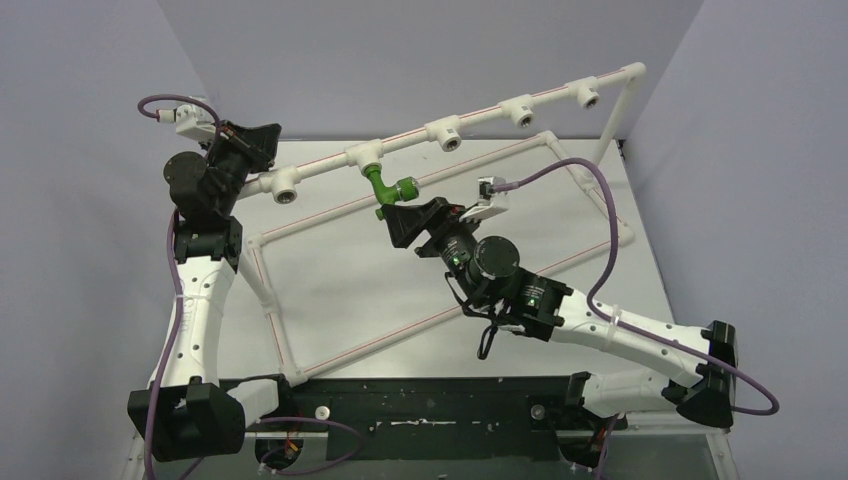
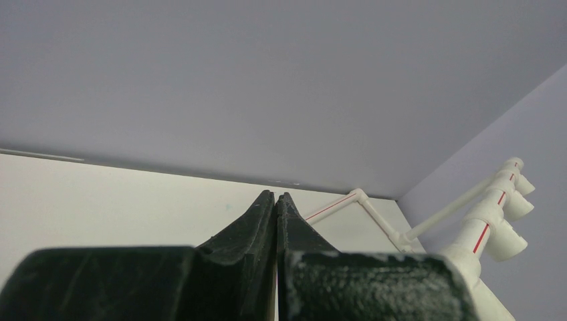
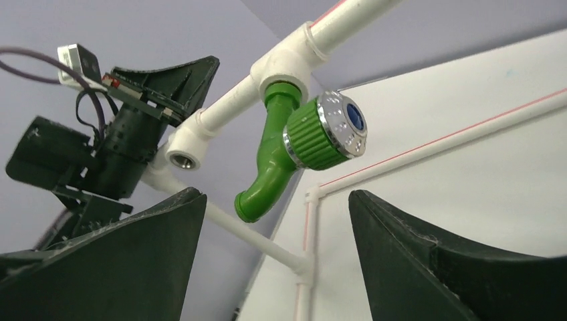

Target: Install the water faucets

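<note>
Green plastic marks the faucet point(image 1: 384, 187) in the top view. It hangs spout-down from the second tee point(image 1: 365, 155) from the left on the raised white pipe rail point(image 1: 480, 118). The right gripper point(image 1: 398, 218) sits just below it, its fingertips overlapping the spout's lower end from this angle. The left gripper point(image 1: 250, 140) is by the rail's left end; whether it touches the pipe cannot be told from here.

Left wrist view: the left gripper point(image 2: 275, 198) has its two fingers pressed together on nothing. The faucet is out of frame; only the pipe rail point(image 2: 491, 224) and bare table point(image 2: 100, 194) show.

Right wrist view: the right gripper point(image 3: 275, 194) has its fingers spread wide to either side of the spout point(image 3: 257, 190), touching neither it nor the ribbed knob point(image 3: 314, 137). The faucet looks light, rigid and smooth-skinned, so a pinch on the curved spout could slip. The ribbed knob offers bite but would probably only turn the valve. For twisting, the body just under the tee seems the better hold. The threaded end is hidden inside the tee, so how deep it is seated cannot be read. The marking on the knob's chrome cap is too small to make out.
</note>
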Robot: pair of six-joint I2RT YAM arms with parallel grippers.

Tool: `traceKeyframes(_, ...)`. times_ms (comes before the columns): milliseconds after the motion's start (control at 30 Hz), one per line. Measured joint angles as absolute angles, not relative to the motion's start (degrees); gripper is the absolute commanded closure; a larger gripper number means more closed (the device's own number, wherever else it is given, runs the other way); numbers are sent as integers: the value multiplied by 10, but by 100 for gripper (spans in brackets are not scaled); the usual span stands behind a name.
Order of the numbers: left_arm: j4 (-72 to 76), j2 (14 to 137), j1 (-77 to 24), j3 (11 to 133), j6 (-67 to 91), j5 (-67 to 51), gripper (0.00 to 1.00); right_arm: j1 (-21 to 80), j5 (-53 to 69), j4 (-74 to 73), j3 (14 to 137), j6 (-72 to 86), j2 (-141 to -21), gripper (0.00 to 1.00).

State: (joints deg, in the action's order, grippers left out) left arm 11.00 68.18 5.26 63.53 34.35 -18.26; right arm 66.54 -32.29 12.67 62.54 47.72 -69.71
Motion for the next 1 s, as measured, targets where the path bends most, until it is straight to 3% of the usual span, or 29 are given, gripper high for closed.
traceKeyframes(700, 110, 682, 53, 635, 343, -183, 100, 649, -41, -7, 736, -379, -668, 18)
traceKeyframes(1000, 110, 682, 53, 635, 343, -183, 100, 679, -49, -59, 727, -684, -689, 17)
